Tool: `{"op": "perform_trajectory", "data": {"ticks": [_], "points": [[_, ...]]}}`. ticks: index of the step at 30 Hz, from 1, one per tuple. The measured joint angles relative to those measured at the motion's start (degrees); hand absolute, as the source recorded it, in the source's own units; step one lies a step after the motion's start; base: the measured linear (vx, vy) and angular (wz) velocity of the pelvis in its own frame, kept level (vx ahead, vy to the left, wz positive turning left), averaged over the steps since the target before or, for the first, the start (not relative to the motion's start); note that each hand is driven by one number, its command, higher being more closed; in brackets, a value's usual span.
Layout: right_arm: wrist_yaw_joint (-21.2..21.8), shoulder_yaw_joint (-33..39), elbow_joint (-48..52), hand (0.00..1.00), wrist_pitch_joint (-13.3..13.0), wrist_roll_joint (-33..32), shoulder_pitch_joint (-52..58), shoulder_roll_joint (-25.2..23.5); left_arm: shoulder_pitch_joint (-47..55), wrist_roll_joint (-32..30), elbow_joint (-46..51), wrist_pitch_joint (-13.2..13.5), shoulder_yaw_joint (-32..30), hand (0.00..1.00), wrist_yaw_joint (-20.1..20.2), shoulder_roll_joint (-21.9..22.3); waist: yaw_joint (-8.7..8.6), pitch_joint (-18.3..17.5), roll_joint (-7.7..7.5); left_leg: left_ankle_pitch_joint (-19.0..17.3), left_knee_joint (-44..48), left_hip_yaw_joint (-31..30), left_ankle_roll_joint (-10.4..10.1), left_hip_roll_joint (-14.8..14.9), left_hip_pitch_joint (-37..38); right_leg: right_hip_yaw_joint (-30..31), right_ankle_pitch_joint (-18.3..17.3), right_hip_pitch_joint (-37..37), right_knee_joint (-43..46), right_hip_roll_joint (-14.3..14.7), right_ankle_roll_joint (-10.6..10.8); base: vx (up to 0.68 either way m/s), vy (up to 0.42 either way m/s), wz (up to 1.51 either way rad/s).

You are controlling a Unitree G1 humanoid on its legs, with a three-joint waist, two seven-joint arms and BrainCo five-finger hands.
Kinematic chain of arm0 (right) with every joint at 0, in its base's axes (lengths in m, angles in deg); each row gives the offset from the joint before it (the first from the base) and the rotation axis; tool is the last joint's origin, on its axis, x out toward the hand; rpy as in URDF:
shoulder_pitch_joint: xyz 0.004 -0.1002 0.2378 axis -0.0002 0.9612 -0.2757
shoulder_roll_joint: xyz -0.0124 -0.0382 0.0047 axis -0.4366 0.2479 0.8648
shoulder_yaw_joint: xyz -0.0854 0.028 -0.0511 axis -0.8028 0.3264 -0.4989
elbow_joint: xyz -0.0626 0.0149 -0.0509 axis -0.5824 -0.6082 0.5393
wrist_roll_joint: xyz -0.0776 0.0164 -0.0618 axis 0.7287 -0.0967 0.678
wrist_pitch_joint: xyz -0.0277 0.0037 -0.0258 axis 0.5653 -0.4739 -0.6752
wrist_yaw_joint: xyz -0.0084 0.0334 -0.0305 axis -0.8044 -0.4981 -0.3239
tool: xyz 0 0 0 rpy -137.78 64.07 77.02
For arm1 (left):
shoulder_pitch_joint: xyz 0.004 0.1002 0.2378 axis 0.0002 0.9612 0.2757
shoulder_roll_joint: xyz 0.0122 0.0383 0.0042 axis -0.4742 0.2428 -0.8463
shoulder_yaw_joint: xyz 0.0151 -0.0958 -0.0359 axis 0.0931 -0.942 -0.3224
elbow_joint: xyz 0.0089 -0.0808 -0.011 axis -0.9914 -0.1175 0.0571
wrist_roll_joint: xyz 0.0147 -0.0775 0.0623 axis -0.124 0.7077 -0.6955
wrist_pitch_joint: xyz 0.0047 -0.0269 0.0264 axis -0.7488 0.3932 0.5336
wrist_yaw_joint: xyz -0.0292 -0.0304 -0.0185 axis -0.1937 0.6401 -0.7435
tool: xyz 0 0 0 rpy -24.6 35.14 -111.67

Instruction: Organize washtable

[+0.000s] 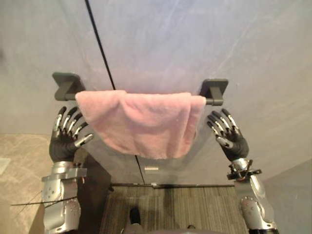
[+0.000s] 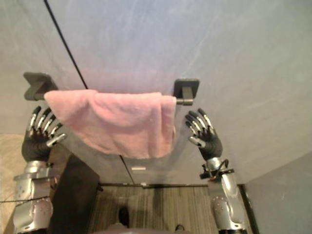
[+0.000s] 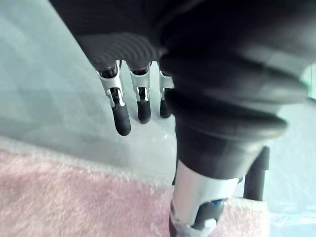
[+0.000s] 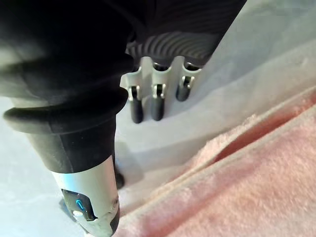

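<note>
Left hand (image 1: 66,139) and right hand (image 1: 233,140) hover open, fingers spread, flanking the towel (image 1: 141,122) draped on the rail (image 1: 213,102) mid-frame.

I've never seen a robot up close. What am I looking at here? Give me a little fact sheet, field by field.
place: grey wall with a dark towel bar mounted on it
towel: pink towel, draped over the bar, lower edge slanted
left hand: left hand open, raised close beside the towel's left edge, holding nothing
right hand: right hand open, raised beside the towel's right edge, holding nothing
</note>
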Motion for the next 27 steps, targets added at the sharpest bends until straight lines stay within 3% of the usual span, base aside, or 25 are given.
{"op": "perform_trajectory", "data": {"ticks": [11,17,20,22,27], "points": [[-4.3,16.7,-0.1,0.0,-1.6,-1.5,1.7,-2.3,2.3,0.0,0.0,0.4,-8.5,0.0,-1.5,2.8,-0.19,-0.4,0.29,-0.2,0.0,-0.7,-0.2,-0.1,0.3,-0.8,0.0,0.8,-0.4,0.0,0.0,0.0,-0.004,0.02],[-9.3,31.0,-7.9,0.0,-6.0,-2.4,-0.5,-3.0,2.4,0.0,-0.4,2.3,-12.6,0.0,-4.6,6.2,-0.32,-2.1,0.81,0.0,0.0,-0.7,0.0,-0.1,0.5,-0.9,0.0,1.1,-0.6,0.0,0.0,0.0,0.0,0.0],[-14.5,36.8,-14.6,0.0,-8.7,-1.9,-1.1,-4.6,3.4,0.0,-2.2,2.7,-12.1,0.0,-6.8,9.9,-0.34,-2.6,1.39,0.0,0.0,-0.6,0.0,-0.1,1.3,-1.0,0.0,2.1,-0.6,0.0,0.0,0.0,0.0,0.0],[-18.2,38.3,-16.5,0.0,-9.1,-1.5,0.5,-7.7,6.3,-0.2,-2.3,2.8,-9.5,0.0,-8.5,13.8,-0.3,-3.0,1.89,-0.3,0.0,-0.1,-0.3,0.0,1.8,-0.9,-0.3,2.2,-0.2,-0.1,0.2,-0.01,-0.015,-0.06],[-22.8,38.3,-25.2,0.0,-9.9,-1.3,3.5,-14.0,10.3,-0.2,-9.3,2.5,-1.1,0.0,-9.7,18.0,-0.07,-3.1,2.19,-1.1,0.0,1.9,0.0,0.0,3.7,-1.3,-1.7,2.6,2.4,-0.9,0.6,-0.01,-0.003,-0.03]]}}
